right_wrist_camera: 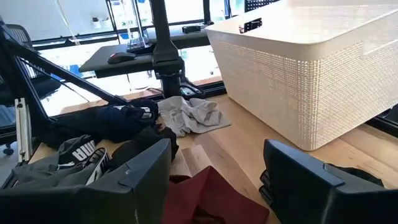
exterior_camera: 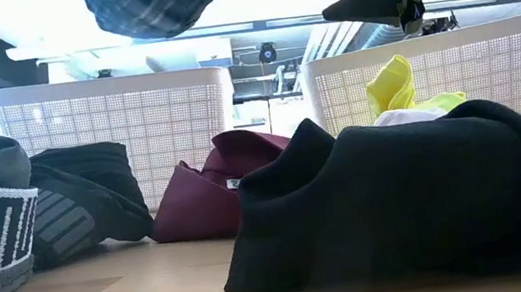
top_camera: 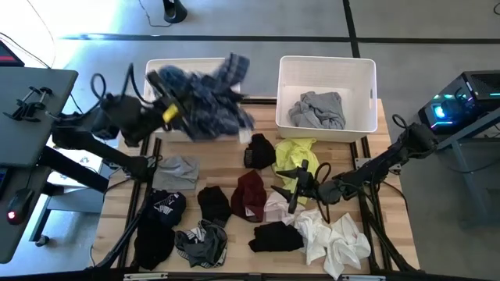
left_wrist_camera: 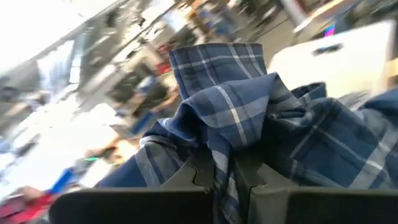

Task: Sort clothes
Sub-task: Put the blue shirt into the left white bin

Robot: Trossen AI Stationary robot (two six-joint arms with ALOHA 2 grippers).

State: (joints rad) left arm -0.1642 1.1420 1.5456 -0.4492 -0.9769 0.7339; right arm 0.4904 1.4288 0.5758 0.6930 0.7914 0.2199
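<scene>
My left gripper (top_camera: 173, 108) is shut on a blue plaid garment (top_camera: 209, 97) lifted above the left white bin (top_camera: 156, 72); the garment also fills the left wrist view (left_wrist_camera: 249, 118) and hangs at the top of the low view (exterior_camera: 156, 3). My right gripper (top_camera: 295, 187) is open and empty above the neon yellow garment (top_camera: 297, 156) and the white garment beside it. Black (top_camera: 277, 236), white (top_camera: 336, 238) and grey (top_camera: 178, 170) garments lie on the table. A grey garment (top_camera: 316, 109) lies in the right bin (top_camera: 367, 94). My left gripper pinches a bunched fold of the plaid garment (left_wrist_camera: 225, 163) between its two fingers. Several layers pass through the gap. The garment is lifted clear and spreads beyond the fingers over the left bin.
Two white perforated bins stand side by side at the table's far edge. Garments lie scattered over the wooden table (top_camera: 117, 204), with black ones (top_camera: 156, 226) at the near left. Dark arm frames stand at both sides.
</scene>
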